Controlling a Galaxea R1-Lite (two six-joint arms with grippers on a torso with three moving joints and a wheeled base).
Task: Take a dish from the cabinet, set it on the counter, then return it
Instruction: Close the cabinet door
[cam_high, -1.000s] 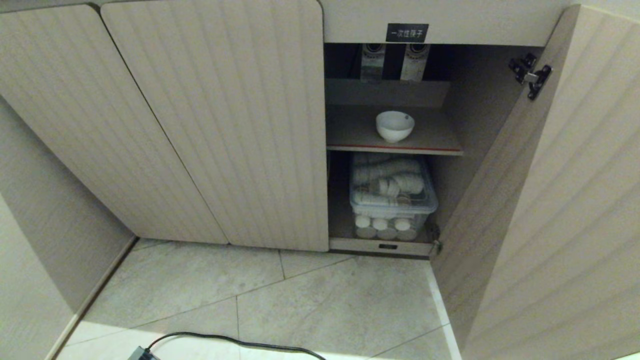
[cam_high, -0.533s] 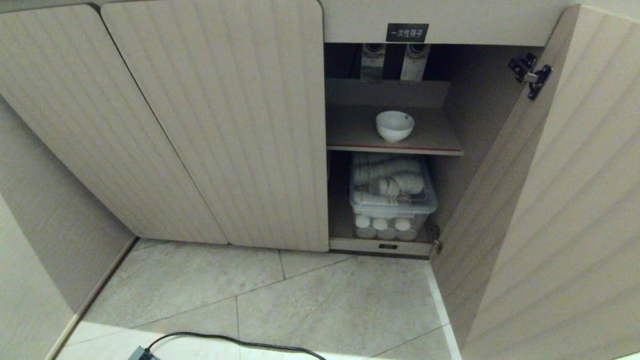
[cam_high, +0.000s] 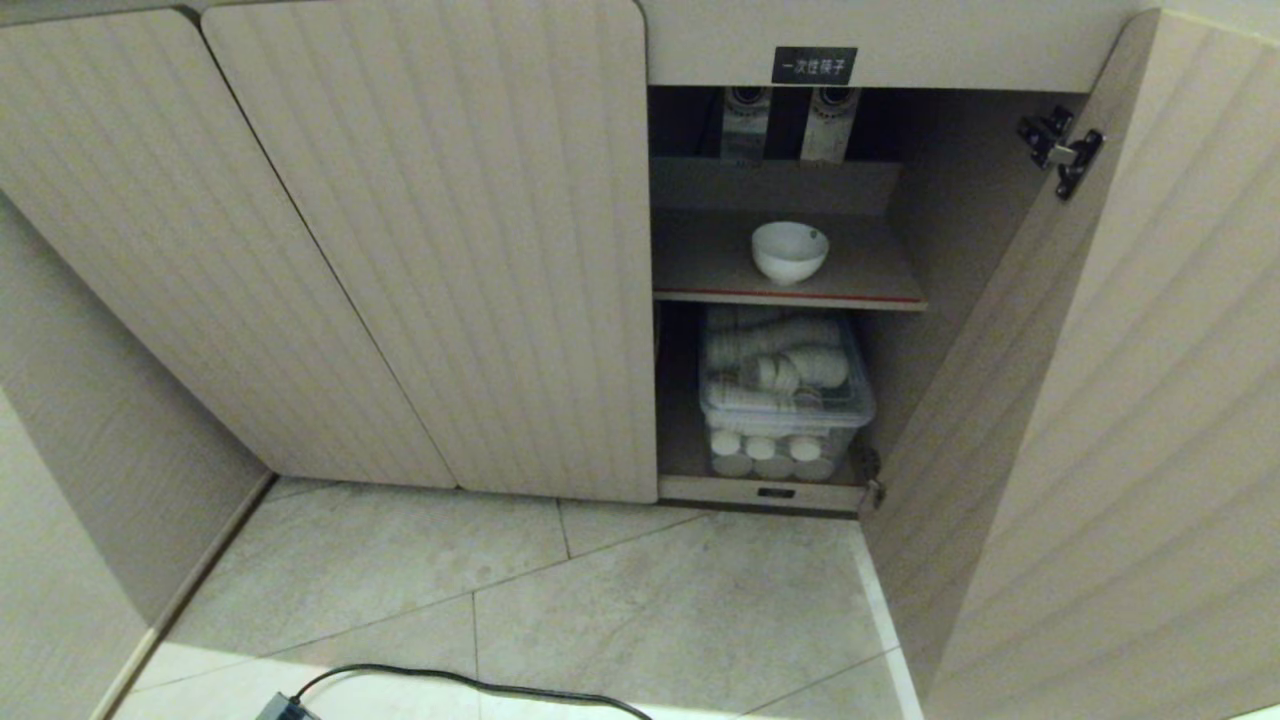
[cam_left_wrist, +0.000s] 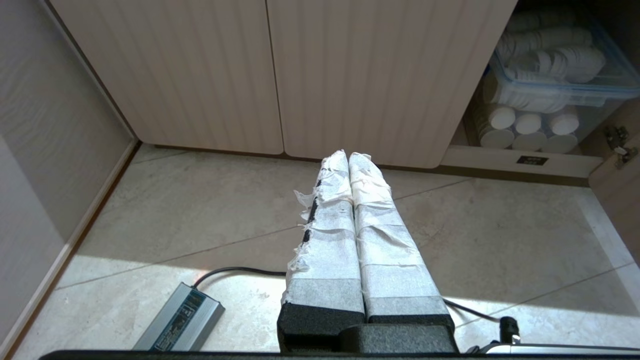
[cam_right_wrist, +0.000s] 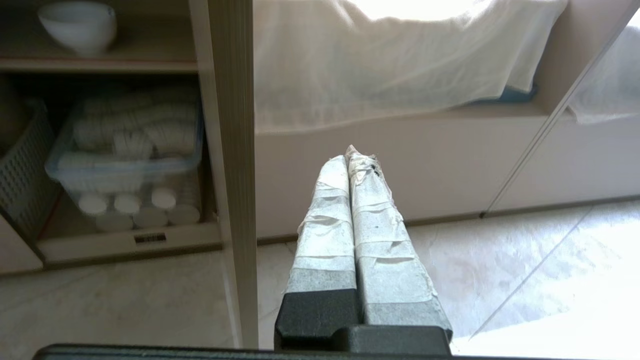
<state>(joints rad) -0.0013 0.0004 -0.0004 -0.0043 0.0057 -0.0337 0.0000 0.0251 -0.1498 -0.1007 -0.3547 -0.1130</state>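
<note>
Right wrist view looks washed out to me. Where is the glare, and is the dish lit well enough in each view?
Right wrist view: sunlight blows out the white cloth and the floor's corner; the dish sits in dimmer shelf shade, still readable. Head view: even, dim light, dish clear on the cabinet shelf. Left wrist view: a bright sun patch on the floor; dish not seen.

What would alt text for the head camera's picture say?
A small white bowl sits alone on the red-edged upper shelf of a low beige cabinet whose right-hand door stands open. Below it is a clear plastic box of white items; a black cable crosses the tiled floor.
</note>
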